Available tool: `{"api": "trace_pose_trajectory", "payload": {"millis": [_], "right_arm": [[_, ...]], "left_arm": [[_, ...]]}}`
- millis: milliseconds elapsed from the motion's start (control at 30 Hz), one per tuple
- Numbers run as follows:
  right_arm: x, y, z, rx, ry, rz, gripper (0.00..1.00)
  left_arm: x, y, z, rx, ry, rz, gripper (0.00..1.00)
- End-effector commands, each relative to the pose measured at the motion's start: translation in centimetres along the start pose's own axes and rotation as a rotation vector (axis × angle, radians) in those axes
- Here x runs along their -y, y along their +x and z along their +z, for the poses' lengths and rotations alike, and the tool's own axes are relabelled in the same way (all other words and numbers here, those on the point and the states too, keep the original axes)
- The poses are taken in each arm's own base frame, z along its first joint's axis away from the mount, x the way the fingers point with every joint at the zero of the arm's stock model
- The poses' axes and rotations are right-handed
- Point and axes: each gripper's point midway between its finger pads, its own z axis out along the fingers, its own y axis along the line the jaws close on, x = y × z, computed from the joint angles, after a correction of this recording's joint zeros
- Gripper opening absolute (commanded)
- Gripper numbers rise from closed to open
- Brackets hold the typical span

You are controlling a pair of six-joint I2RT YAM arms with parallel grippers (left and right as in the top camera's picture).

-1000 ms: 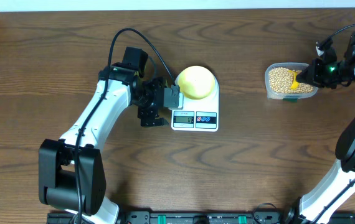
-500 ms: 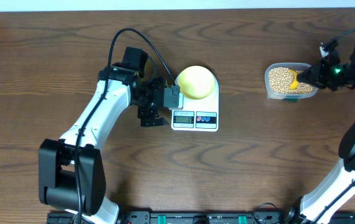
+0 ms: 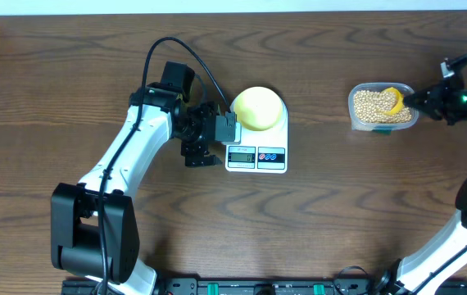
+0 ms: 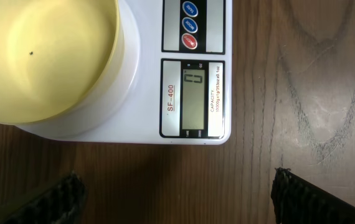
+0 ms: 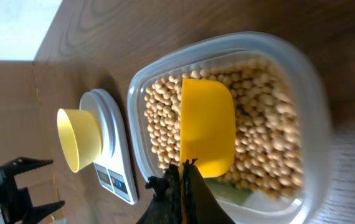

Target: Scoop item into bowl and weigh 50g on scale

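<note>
The pale yellow bowl (image 3: 258,107) stands empty on the white scale (image 3: 256,156), whose display (image 4: 194,96) reads zero. My left gripper (image 3: 217,139) hovers beside the scale's left front corner, open and holding nothing; in the left wrist view its fingertips (image 4: 58,198) frame bare wood. The tan beans (image 3: 369,103) fill a clear container (image 3: 380,125) at the right. My right gripper (image 5: 182,182) is shut on the handle of a yellow scoop (image 5: 207,124), which is dug into the beans (image 5: 265,118).
The bowl (image 5: 78,140) and scale (image 5: 112,171) also show far off in the right wrist view. The table's far edge runs along the top of the overhead view. Dark arm bases stand at the front edge.
My right arm has drawn back to the right, and the scoop has slid with it toward the container's right side. The left arm, bowl and scale have not moved.
</note>
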Motion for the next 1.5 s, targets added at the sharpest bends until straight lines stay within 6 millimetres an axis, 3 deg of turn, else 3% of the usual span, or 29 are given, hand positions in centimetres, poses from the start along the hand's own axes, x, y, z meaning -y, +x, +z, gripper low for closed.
{"api": "trace_pose_trajectory", "payload": {"millis": [0, 267, 1467], "right_arm": [[0.7, -0.1, -1.1, 0.027, -0.042, 0.022, 0.01], [0.9, -0.5, -2.5, 0.069, -0.101, 0.056, 0.01], [0.5, -0.5, -2.6, 0.069, -0.122, 0.051, 0.01]], "left_arm": [[0.5, -0.1, 0.3, 0.013, 0.020, 0.000, 0.98], [0.5, -0.1, 0.3, 0.013, 0.020, 0.000, 0.97], [0.5, -0.1, 0.3, 0.013, 0.020, 0.000, 0.98]]}}
